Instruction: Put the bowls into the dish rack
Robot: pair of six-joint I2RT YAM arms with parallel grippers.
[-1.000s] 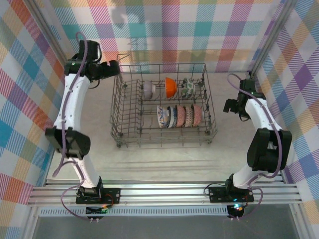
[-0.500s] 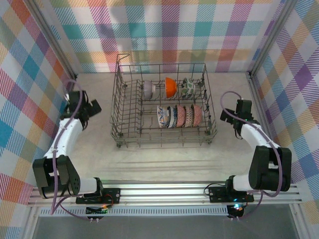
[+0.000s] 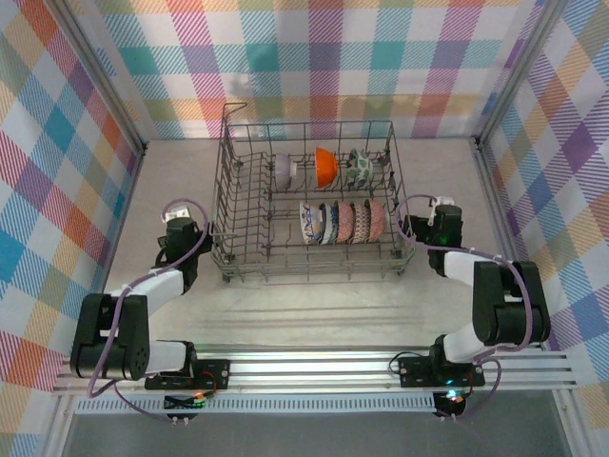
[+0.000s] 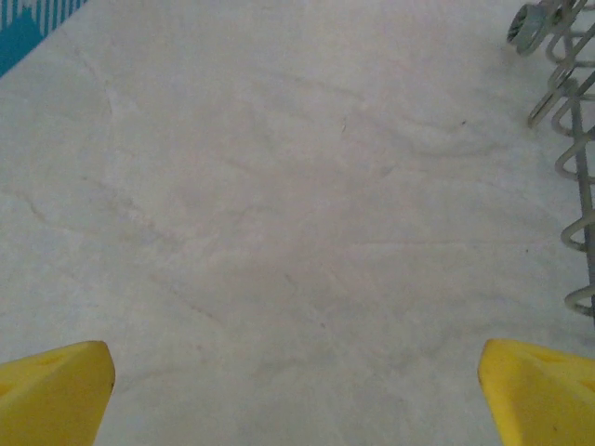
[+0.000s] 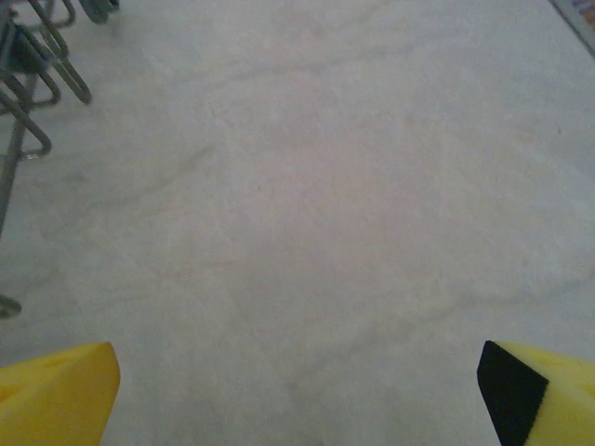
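The dish rack [image 3: 314, 263], grey wire with tall gridded sides, stands mid-table. Bowls stand on edge between its tines. The back row has a pale bowl [image 3: 284, 169], an orange bowl [image 3: 325, 167] and a patterned bowl [image 3: 360, 168]. The front row starts with a blue-patterned bowl [image 3: 309, 222], then several speckled ones [image 3: 362, 221]. My left gripper [image 3: 178, 231] sits low by the rack's near-left corner, open and empty over bare table [image 4: 297, 400]. My right gripper [image 3: 436, 221] rests at the near-right corner, open too, nothing between its fingers [image 5: 297, 400].
The rack's wire loops and a small wheel [image 4: 530, 23] edge the right of the left wrist view. More of the rack's loops [image 5: 23, 84] edge the left of the right wrist view. Plaid walls enclose the table on three sides. Pale tabletop [image 3: 314, 309] lies in front of the rack.
The left arm has folded down and back toward its base, from raised beside the rack's far-left corner to low beside its near-left corner; the right has only sunk a little beside the rack's right side. Both grippers stayed open. The bowls have not moved.
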